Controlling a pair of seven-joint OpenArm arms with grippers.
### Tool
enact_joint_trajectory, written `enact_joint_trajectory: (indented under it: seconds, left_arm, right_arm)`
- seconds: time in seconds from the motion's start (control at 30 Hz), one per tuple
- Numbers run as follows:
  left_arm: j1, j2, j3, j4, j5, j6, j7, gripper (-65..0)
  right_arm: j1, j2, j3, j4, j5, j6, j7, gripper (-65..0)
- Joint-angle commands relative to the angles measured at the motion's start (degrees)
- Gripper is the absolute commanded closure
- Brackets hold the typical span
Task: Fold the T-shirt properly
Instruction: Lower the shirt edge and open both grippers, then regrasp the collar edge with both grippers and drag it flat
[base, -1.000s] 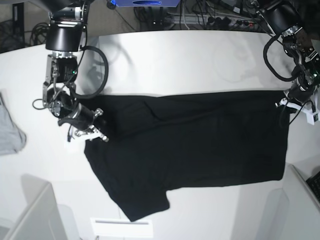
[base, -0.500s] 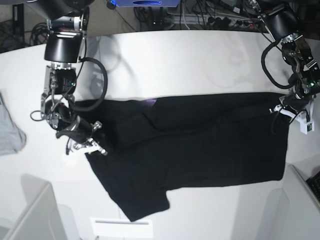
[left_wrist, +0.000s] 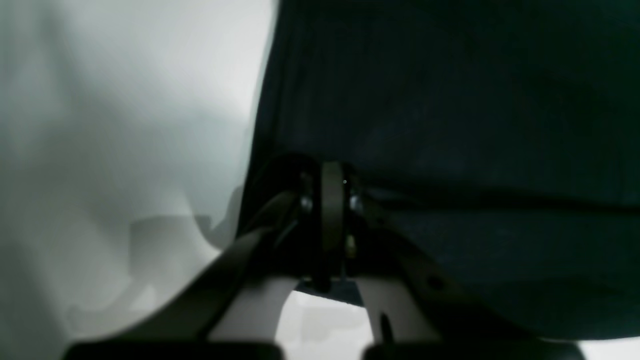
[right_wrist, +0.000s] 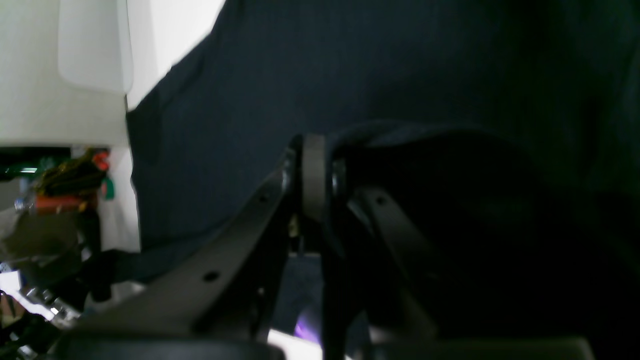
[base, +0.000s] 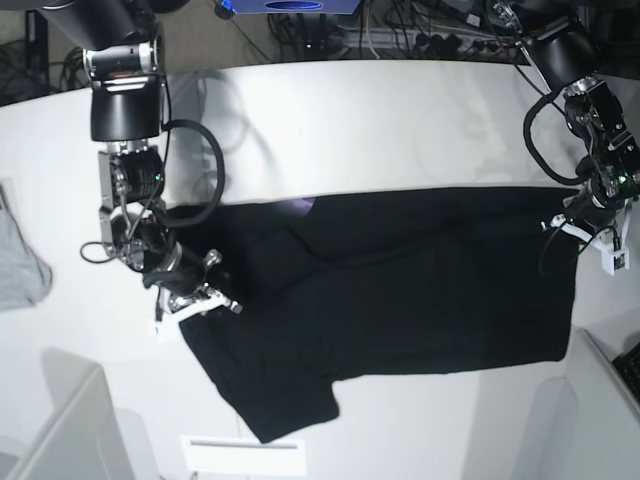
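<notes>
The T-shirt (base: 400, 280) is matt black cloth, soft and lightly creased, with a fine knit rib visible close up in the wrist views. A small glint of purple print shows at its upper edge. Around it, the bench (base: 330, 120) is a smooth white surface with a faint sheen. The left claw (base: 590, 222) and the right claw (base: 190, 300) pair dull black metal links with dark grey and black fingers. Left of the T-shirt lies a light grey garment (base: 22, 265) of soft cloth.
</notes>
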Motion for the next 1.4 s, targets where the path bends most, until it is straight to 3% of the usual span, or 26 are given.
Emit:
enact_joint_trajectory:
  seconds: [0.0, 0.4, 0.43, 0.5, 0.57, 0.73, 0.8, 0.87, 1.03, 1.17, 1.37]
  left_arm:
    - [-1.10, -1.22, -0.18, 1.02, -0.20, -0.05, -1.14, 0.0]
    - [-2.69, -1.31, 1.40, -4.43, -0.20, -0.05, -1.06, 0.0]
    - [-2.86, -1.31, 1.31, -4.52, -0.20, -0.05, -1.06, 0.0]
    - [-3.04, -1.31, 1.31, -4.61, -0.29, -0.05, -1.14, 0.0]
    - [-3.13, -1.31, 1.31, -4.34, -0.55, -0.05, -1.14, -11.2]
    - [-5.32, -1.31, 1.13, -4.61, -0.73, -0.05, -1.23, -45.4]
    - [-6.03, -1.31, 0.61, -3.99, -0.82, -0.05, -1.23, -55.1]
    - [-6.20, -1.05, -3.00, -3.20, -0.82, -0.31, -1.23, -59.6]
    - [-1.90, 0.62, -13.46, 2.51, -8.82, -0.40, -1.06, -59.7]
    - [5.31, 0.62, -17.77, 5.41, -16.64, -0.40, -1.14, -59.2]
    - [12.87, 1.68, -21.55, 5.59, -21.21, -0.40, -1.23, -59.2]
  right_arm:
    - [1.88, 0.74, -0.29, 0.98, 0.86, 0.64, 1.62, 0.0]
    - [0.56, 1.70, 0.15, 0.98, 0.94, -0.77, 1.44, 0.0]
    - [0.47, 1.70, 0.15, 0.98, 0.94, -2.44, 0.92, -3.2]
    - [-0.23, 1.70, 0.15, 1.25, 0.94, -4.55, 0.92, -16.8]
    - [-1.02, 1.70, 0.15, 1.60, 1.03, -5.17, 1.80, -25.8]
    - [-4.98, 1.61, 2.70, 5.29, 1.03, -5.43, 6.28, -27.0]
    - [-7.18, 1.61, 5.08, 7.49, 1.03, -5.52, 7.60, -27.0]
    - [-10.16, 1.61, 7.45, 9.86, 1.03, -5.61, 9.09, -27.0]
    - [-19.04, 1.44, 11.32, 18.22, 1.12, -9.30, 13.40, -27.8]
    - [-26.52, 1.44, 11.06, 24.90, 1.12, -11.76, 17.71, -28.5]
    - [-32.14, -0.85, 11.41, 25.25, 1.12, -14.57, 21.14, -36.3]
